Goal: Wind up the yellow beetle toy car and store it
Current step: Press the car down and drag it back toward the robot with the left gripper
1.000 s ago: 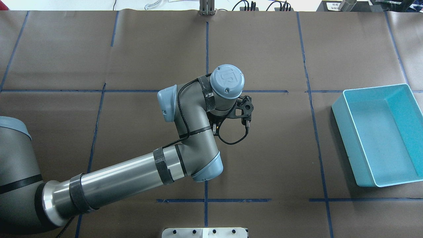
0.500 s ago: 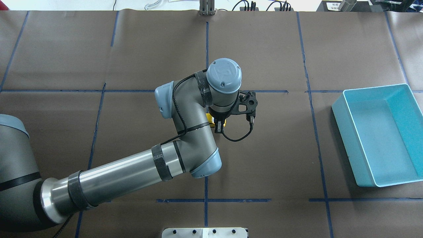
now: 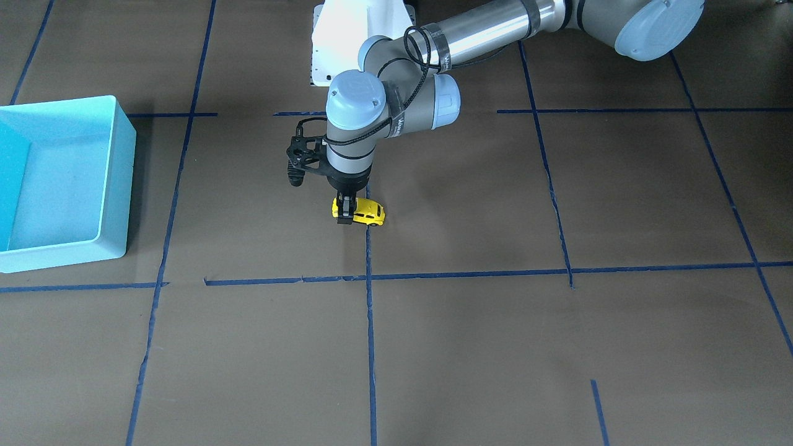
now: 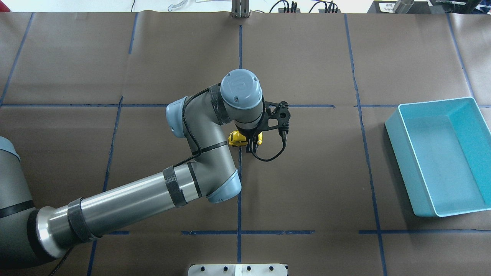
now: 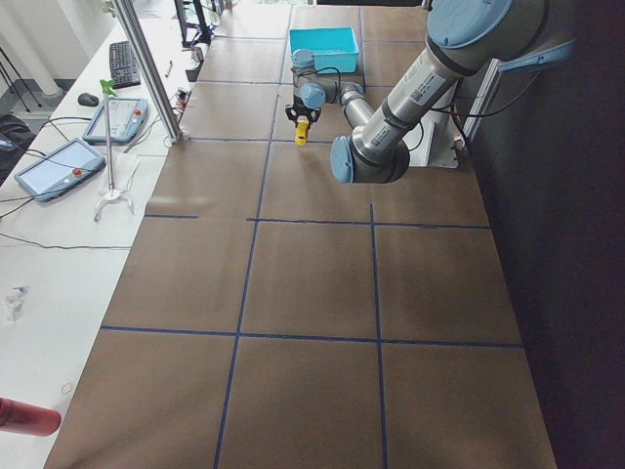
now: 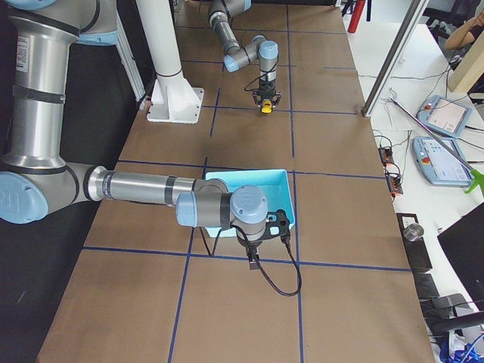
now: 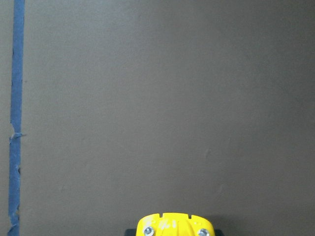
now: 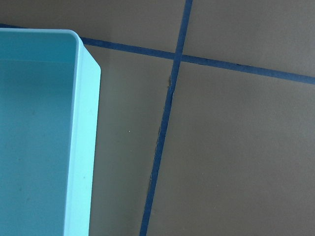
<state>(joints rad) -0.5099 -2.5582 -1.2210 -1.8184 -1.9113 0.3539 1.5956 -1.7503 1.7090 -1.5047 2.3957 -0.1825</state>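
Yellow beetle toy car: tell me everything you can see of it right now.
The yellow beetle toy car is tiny, glossy bright yellow and plastic-looking, with a rounded body, dark windows and small dark wheels. It sits upright, apparently wheels down on the brown table cover, lying across a blue tape line near the table's middle. The left hand is shut across one end of it from above. It is well apart from the teal bin.

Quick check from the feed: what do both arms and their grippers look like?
Left arm: grey links, silver forearm, pale blue joint caps with a logo, black tape bands, looping black cable. Right arm matches. Left gripper: small, black, two-fingered.
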